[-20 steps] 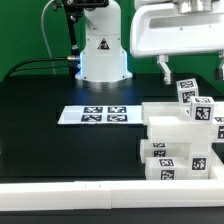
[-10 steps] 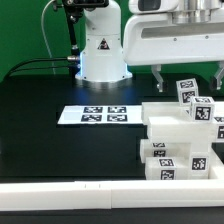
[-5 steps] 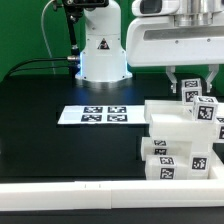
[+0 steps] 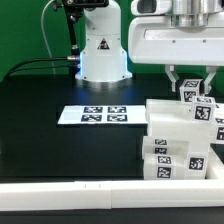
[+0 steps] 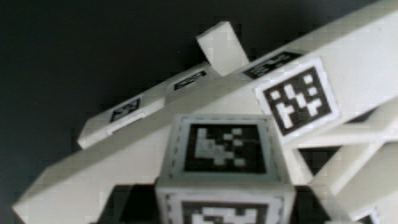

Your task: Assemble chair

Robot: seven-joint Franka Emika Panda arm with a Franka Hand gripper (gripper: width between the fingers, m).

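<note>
The chair (image 4: pixel 172 128) is a stack of white blocky pieces with black-and-white tags at the exterior view's right. A white tagged block (image 4: pixel 190 94) sits at its top rear. My gripper (image 4: pixel 190 84) comes down from above, its two fingers shut against that block's sides. In the wrist view the same block (image 5: pixel 222 150) fills the space between the dark fingers (image 5: pixel 121 200) of my gripper (image 5: pixel 222 205), with tags on its top and front. A long white tagged chair piece (image 5: pixel 329 95) runs slantwise behind it.
The marker board (image 4: pixel 95 115) lies flat on the black table toward the exterior view's left of the chair. The arm's white base (image 4: pixel 101 55) stands at the back. A white rail (image 4: pixel 70 190) runs along the table's front edge.
The gripper came down over the chair's top, and its wide-open fingers closed in on the tagged block. Since half a second ago it has hardly moved.
</note>
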